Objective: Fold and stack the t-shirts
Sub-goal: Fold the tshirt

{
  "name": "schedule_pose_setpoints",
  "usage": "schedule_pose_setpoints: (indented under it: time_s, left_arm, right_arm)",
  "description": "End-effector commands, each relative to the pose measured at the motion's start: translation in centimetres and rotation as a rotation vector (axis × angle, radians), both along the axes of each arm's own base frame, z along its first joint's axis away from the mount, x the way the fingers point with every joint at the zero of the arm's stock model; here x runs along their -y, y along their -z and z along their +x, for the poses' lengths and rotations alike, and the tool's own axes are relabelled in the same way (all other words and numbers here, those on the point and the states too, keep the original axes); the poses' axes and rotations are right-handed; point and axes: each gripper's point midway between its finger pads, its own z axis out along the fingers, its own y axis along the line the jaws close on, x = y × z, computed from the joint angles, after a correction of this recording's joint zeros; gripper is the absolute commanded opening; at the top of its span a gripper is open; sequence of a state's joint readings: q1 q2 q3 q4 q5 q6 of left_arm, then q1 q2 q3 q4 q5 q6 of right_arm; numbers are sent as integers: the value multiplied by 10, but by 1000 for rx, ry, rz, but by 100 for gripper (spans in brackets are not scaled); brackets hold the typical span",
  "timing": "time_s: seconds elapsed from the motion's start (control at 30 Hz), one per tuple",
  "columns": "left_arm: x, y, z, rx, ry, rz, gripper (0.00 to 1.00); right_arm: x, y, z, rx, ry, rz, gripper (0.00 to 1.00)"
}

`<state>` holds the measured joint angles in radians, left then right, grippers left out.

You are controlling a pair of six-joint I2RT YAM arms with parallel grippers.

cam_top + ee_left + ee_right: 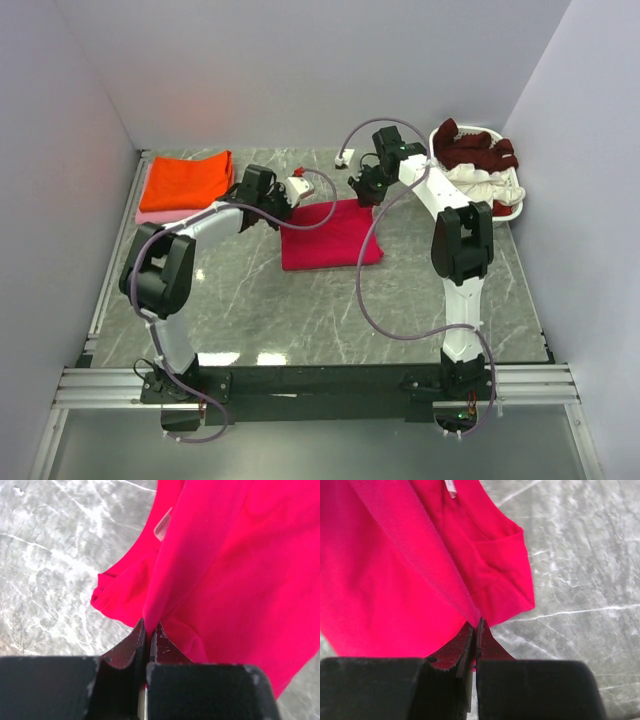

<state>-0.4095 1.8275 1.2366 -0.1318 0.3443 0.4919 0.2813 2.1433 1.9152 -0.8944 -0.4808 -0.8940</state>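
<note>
The crimson-pink t-shirt (330,236) lies partly folded in the middle of the table. My left gripper (285,207) is shut on its far left edge, and the cloth (210,570) hangs from the closed jaws. My right gripper (366,194) is shut on its far right edge, the cloth (395,570) pinched between the jaws. A folded orange t-shirt (188,178) lies on a pale pink one (150,214) at the far left. A dark maroon t-shirt (474,146) and a white one (486,184) lie in the basket.
The white laundry basket (512,210) stands at the far right against the wall. Grey marble-patterned table (300,310) surface stretches in front of the shirt. White walls close the left, back and right sides.
</note>
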Motion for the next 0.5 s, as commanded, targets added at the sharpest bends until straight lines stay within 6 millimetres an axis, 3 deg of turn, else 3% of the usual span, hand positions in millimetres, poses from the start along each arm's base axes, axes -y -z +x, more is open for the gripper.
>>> schedule_pose_setpoints:
  time_s: [0.0, 0.1, 0.33, 0.47]
  left_arm:
    - [4, -15, 28, 47, -31, -46, 0]
    - [7, -11, 37, 43, -38, -49, 1]
    - [14, -32, 58, 116, -48, -83, 1]
    - [14, -33, 70, 135, -52, -59, 0]
  right_arm:
    - [1, -20, 33, 91, 108, 17, 0]
    - [6, -14, 42, 100, 152, -4, 0]
    - [10, -10, 57, 137, 247, -1, 0]
    - [11, -11, 66, 159, 295, 1, 0]
